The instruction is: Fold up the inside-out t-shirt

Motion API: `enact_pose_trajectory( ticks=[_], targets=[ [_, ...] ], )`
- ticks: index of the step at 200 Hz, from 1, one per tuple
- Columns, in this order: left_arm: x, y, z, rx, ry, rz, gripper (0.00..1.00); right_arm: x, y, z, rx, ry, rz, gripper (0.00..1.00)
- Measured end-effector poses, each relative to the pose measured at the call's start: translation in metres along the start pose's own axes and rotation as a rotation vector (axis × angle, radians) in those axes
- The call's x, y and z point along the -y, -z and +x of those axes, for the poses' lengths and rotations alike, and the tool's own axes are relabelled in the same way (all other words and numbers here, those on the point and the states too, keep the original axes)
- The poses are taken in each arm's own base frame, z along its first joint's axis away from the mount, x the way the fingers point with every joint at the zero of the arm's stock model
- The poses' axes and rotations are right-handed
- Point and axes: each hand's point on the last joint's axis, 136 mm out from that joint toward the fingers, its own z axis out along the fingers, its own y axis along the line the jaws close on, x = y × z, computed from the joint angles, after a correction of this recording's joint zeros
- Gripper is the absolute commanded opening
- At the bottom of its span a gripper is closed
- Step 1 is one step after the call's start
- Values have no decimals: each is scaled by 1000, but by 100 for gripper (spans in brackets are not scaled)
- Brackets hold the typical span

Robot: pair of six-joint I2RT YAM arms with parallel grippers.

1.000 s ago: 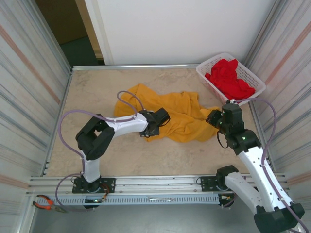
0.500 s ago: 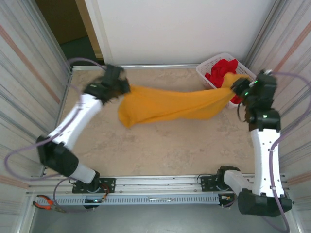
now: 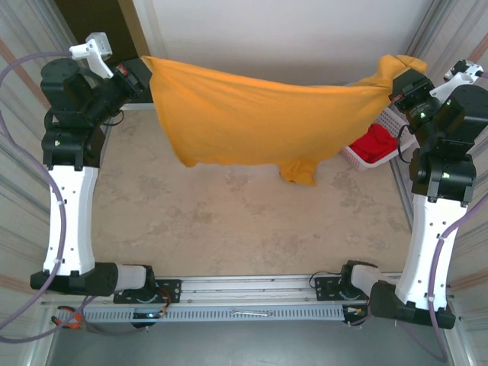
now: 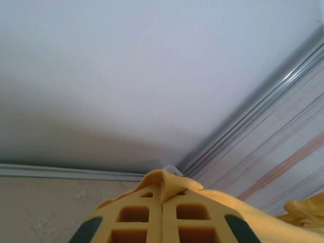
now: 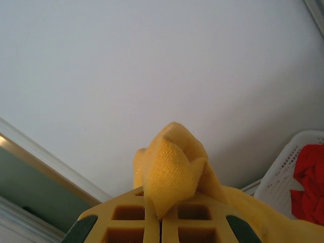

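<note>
With left fingers (image 4: pixel 132 223) and right fingers (image 5: pixel 126 223) each pinched tight on the mustard t-shirt (image 3: pixel 259 122), lower both evenly, taut, spreading it flat on the desk (image 3: pixel 229 229)

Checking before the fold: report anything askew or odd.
The t-shirt hangs unevenly between the left gripper and right gripper: its lower edge slants, and a bunched clump dangles below, right of centre. Nothing looks spilled or damaged.

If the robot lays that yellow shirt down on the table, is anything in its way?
Nothing visible lies on the table beneath the shirt. A basket holding a red garment sits at the far right, close under the shirt's right end.
</note>
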Motion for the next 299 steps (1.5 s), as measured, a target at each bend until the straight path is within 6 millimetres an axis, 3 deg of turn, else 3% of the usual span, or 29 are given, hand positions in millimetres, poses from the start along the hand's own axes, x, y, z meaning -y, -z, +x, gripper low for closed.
enact_pose_trajectory(
  ticks=[23, 44, 67, 92, 112, 126, 143, 170, 185, 199, 210, 220, 233, 245, 260, 277, 299],
  targets=[
    [2, -2, -3, -9, 30, 19, 0, -12, 7, -6, 5, -3, -30, 0],
    [25, 13, -19, 37, 18, 61, 0, -48, 34, -33, 76, 20, -106, 0],
    [67, 52, -47, 138, -33, 123, 0, -102, 84, -70, 207, 70, -231, 0],
    [112, 104, -72, 265, -104, 169, 0, -145, 138, -96, 324, 114, -346, 0],
    [120, 126, -73, 309, -129, 163, 0, -156, 148, -99, 342, 129, -387, 0],
    [106, 119, -63, 287, -118, 131, 0, -143, 125, -89, 293, 120, -365, 0],
    [63, 82, -45, 201, -66, 54, 0, -105, 65, -63, 165, 75, -280, 0],
    [-46, -24, -12, -11, 87, -84, 0, -36, -58, 1, -91, -3, -115, 0],
    [-122, -84, 20, -130, 199, -178, 0, 5, -115, 46, -233, -36, -14, 0],
    [-167, -114, 47, -213, 283, -245, 0, 26, -142, 73, -323, -52, 50, 0],
    [-178, -124, 52, -239, 318, -267, 0, 26, -149, 76, -345, -54, 65, 0],
    [-169, -124, 40, -225, 314, -255, 0, 14, -145, 64, -327, -48, 44, 0],
    [-138, -115, 8, -157, 273, -200, 0, -14, -130, 38, -263, -29, -19, 0],
    [-97, -93, -24, -74, 212, -131, 0, -41, -107, 15, -195, -8, -86, 0],
    [-52, -58, -46, 1, 152, -63, 0, -65, -72, -3, -135, 11, -147, 0],
    [-21, -20, -48, 52, 110, -19, 0, -76, -37, -6, -96, 22, -188, 0],
    [-25, 1, -21, 40, 116, -31, 0, -59, -12, 16, -110, 18, -178, 0]
  ],
)
